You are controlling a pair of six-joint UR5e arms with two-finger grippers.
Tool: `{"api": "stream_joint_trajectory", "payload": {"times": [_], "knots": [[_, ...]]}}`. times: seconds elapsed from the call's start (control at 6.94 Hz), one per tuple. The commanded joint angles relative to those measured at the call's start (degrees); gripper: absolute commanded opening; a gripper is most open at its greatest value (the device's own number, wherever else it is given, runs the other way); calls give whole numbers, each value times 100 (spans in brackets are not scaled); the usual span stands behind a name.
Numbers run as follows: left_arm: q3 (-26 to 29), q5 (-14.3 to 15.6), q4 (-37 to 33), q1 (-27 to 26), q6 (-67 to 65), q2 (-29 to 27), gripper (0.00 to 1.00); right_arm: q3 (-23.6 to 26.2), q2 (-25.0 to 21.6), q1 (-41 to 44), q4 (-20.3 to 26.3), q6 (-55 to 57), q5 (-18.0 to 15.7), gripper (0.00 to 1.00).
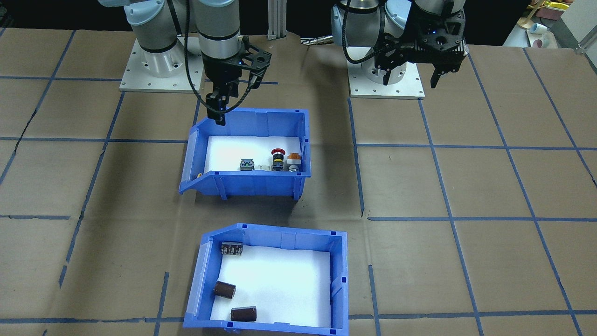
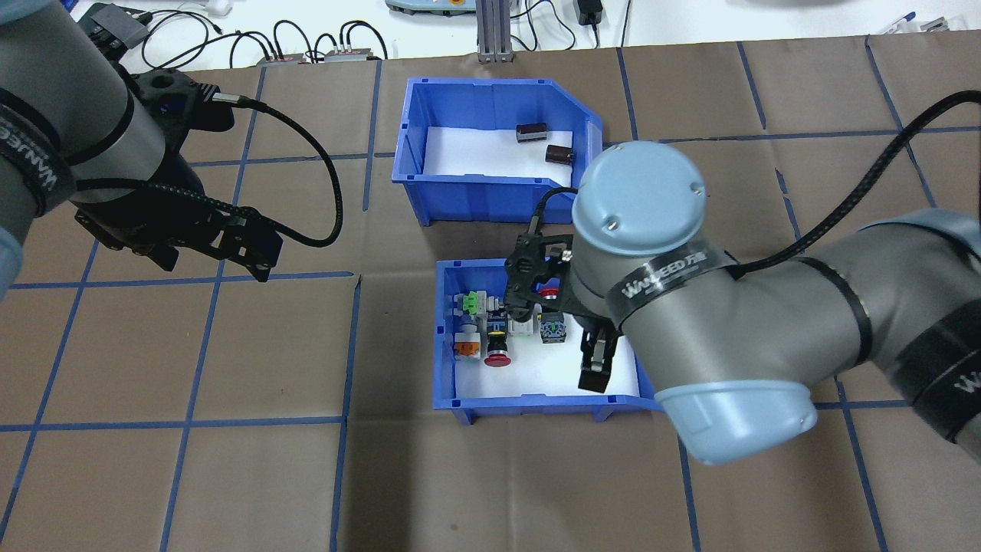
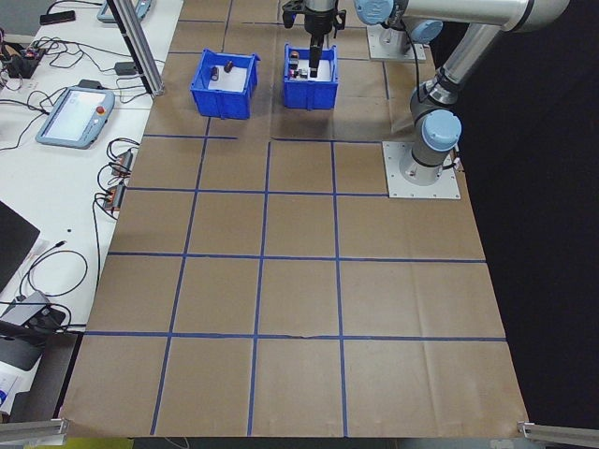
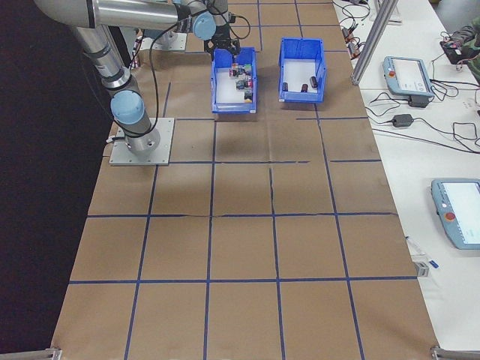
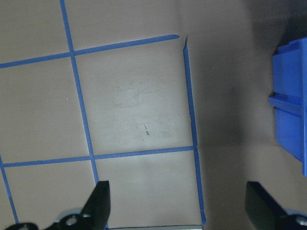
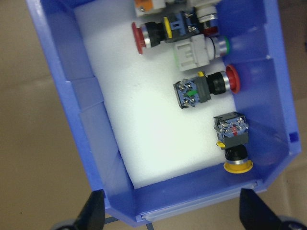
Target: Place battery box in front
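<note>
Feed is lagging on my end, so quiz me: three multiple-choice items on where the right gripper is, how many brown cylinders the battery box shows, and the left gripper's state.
1. The right gripper hangs over:
A. the battery box
B. the push-button bin
C. bare table

2. Dark brown cylinders seen in the battery box from the front-facing view:
A. two
B. five
C. none

3. The left gripper is:
A. shut on a switch
B. shut on a bin wall
C. open over the paper-covered table

Key:
1 B, its wrist view looks straight into the push-button bin.
2 A, two cylinders lie on the white floor.
3 C, its fingers stand wide apart with nothing between.
</note>
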Motion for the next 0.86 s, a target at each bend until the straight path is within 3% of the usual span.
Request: {"api": "stream_joint_trajectory", "payload": {"times": [0.0,0.29,0.58,0.72], "knots": [[6,1,1,0,7,0,99,-45,-8,-1128,146,220,468,100],[6,1,1,0,7,0,99,-80,-43,-1719,172,1521,469,100],[6,1,45,0,7,0,99,-473,-17,-1730,199,3682,400,100],[6,1,54,0,7,0,99,-798,114,-1730,486,4371,399,100]]}}
